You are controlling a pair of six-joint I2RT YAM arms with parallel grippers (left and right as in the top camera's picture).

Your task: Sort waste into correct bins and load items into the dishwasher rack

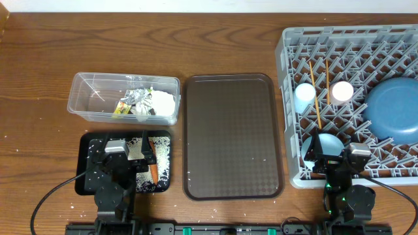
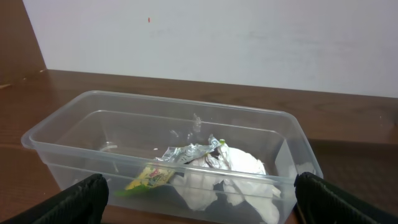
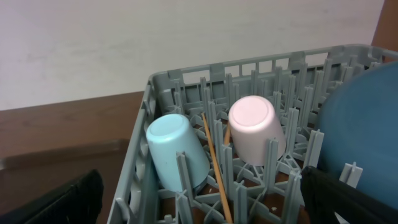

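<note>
The clear tub (image 1: 91, 98) holds the silver-and-yellow wrapper (image 1: 132, 102) and the white tissue (image 1: 162, 101). An orange carrot (image 1: 151, 171) and rice grains (image 1: 161, 151) lie in the black tray (image 1: 87, 184). My left gripper (image 1: 130, 155) hangs open over that tray, facing the tub (image 2: 74, 134), wrapper (image 2: 185, 154) and tissue (image 2: 233, 177). The grey rack (image 1: 287, 78) carries the dark-blue plate (image 1: 394, 108), light-blue cup (image 1: 304, 93), pink cup (image 1: 342, 91), chopsticks (image 1: 318, 91) and bowl (image 1: 328, 142). My right gripper (image 1: 332, 158) is open at the rack's near edge, empty.
A large brown serving tray (image 1: 234, 136) lies between the bins and the rack. A few rice grains are scattered on the wooden table (image 1: 39, 130) around the black tray. In the right wrist view the cups (image 3: 177, 152) stand upside down beside a chopstick (image 3: 214, 162).
</note>
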